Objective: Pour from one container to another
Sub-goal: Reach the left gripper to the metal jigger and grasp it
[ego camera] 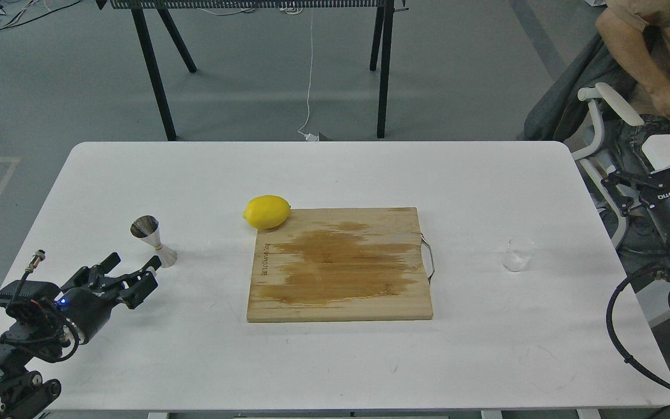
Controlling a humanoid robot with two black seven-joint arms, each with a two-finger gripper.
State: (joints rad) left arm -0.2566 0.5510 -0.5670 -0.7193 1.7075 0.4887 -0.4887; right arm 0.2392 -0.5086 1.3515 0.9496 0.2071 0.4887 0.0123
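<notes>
Left end effector (137, 272) open near upright steel jigger (153, 242); clear glass cup (517, 254) upright.

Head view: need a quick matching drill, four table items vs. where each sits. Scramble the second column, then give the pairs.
Items
1. glass cup
2. jigger
3. lemon
4. wet stain

Places
A. at the far left corner of the cutting board
B. spread across the middle of the board
C. alone on the table's right side, right of the board's metal handle
D. on the table's left side, just beyond the left hand

Pairs: 1-C, 2-D, 3-A, 4-B
</notes>
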